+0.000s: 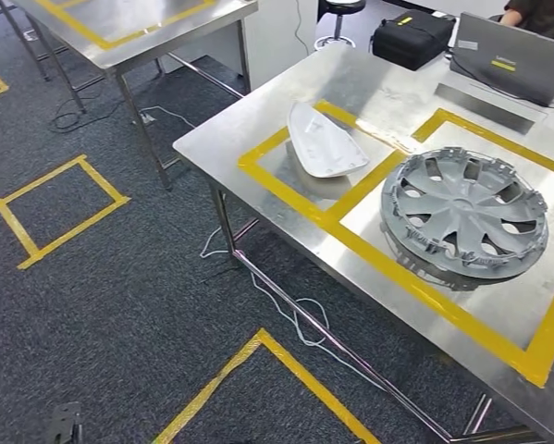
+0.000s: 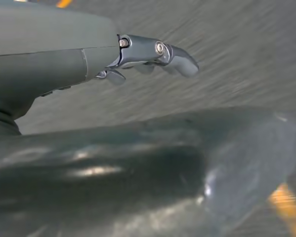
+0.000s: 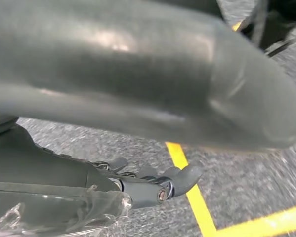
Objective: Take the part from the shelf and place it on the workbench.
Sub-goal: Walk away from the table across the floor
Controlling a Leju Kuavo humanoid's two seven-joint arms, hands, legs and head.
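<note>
While both arms hang low over the carpet, the left hand and right hand carry nothing. Each one's fingers are stretched out loosely and slightly apart, with only floor beyond the tips.

A white part and a grey wheel cover lie on the desk, each inside its own box of yellow tape. Both sit well above the fingers and forward of them, well apart from either hand.

The desk stands off to the robot's right, so the right hand's fingers look the nearer to both parts. The white part is the closer of the two to the left hand. Its long axis runs slantwise across its box, from the far corner towards the tape strip that divides it from the wheel cover, and it looks to rest tilted, not flat. The wheel cover is round and offers no long axis.

Judged from this, these two parts are already set down. Which part is to be fetched next, and which way the shelf lies from the fingers, cannot be told. Any coming reach would first call for raising a hand from beside the body.
</note>
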